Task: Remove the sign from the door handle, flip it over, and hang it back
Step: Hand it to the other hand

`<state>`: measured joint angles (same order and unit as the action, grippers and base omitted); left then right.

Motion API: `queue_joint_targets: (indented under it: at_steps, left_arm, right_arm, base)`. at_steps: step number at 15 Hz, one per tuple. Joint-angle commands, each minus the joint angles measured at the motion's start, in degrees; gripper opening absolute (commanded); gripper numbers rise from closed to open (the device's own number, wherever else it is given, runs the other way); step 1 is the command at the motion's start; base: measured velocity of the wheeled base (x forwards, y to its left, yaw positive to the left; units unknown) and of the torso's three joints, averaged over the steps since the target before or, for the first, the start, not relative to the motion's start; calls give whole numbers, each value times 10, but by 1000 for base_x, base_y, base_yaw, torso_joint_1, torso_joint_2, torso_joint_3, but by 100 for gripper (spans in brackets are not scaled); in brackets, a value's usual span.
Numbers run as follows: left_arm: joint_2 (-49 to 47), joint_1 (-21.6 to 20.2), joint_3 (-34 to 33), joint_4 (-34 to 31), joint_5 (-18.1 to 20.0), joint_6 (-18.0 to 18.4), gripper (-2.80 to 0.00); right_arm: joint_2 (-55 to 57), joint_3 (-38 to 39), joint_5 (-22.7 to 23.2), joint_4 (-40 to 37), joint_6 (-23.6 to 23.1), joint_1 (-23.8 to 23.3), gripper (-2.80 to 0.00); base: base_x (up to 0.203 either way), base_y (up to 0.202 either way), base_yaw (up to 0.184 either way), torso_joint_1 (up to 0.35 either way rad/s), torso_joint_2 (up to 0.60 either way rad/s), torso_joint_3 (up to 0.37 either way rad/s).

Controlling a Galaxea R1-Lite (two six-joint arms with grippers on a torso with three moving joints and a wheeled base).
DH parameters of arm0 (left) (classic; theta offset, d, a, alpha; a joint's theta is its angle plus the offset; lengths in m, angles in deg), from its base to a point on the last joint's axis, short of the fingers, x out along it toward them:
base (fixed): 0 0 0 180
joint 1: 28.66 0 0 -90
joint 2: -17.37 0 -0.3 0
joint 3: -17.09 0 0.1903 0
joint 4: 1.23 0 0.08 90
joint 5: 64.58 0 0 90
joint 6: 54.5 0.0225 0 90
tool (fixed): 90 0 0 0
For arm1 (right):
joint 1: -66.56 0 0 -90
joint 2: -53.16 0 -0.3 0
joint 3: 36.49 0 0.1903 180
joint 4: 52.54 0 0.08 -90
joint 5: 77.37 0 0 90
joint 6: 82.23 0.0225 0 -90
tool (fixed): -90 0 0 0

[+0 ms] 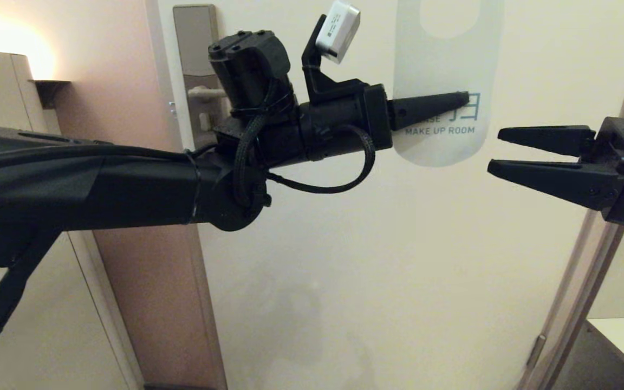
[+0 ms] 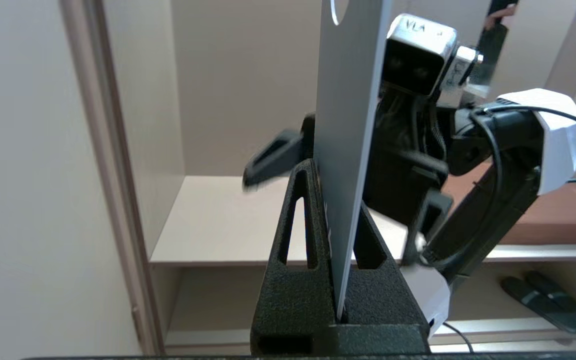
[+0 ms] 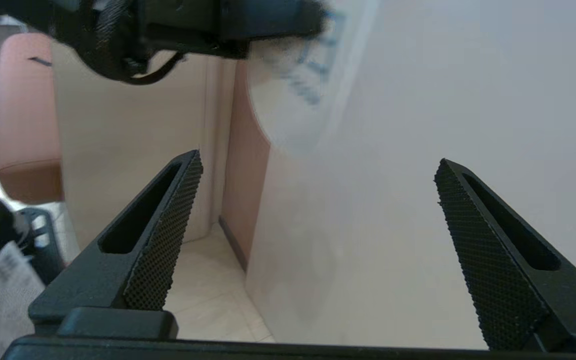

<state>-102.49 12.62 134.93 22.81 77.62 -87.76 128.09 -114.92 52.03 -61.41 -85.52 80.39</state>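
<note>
We find nothing resting the sign on a surface: the left gripper carries it, pinched on its lower part, in front of the door and well apart from the door handle. In the left wrist view, a pale shelf board spans an alcove. On the lower shelf two dark flat things lie side by side (we cannot tell what they are). Pale floor tiles meet the door's foot.
</note>
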Motion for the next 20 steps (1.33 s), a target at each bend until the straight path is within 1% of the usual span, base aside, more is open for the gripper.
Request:
queue_joint_targets:
  at_steps: [1,5,7,10,20]
  left_arm:
    - [-10,5,12,2,3,-3,-280]
    - [-9,22,14,3,1,-3,-280]
    - [-8,27,12,5,-1,0,-280]
    - [-13,35,12,26,-9,-5,-280]
    - [-19,51,11,27,-11,-3,-280]
  right_arm:
    - [3,1,2,2,-1,9,0]
    - [-6,10,2,2,-1,32,0]
    - [-12,11,2,2,-1,33,0]
    - [-19,12,2,2,-1,33,0]
    - [-43,37,2,-1,-1,33,0]
  base:
    - [0,0,0,0,0,0]
    - [0,0,0,0,0,0]
    - [0,0,0,0,0,0]
    - [0,0,0,0,0,0]
    - [0,0,0,0,0,0]
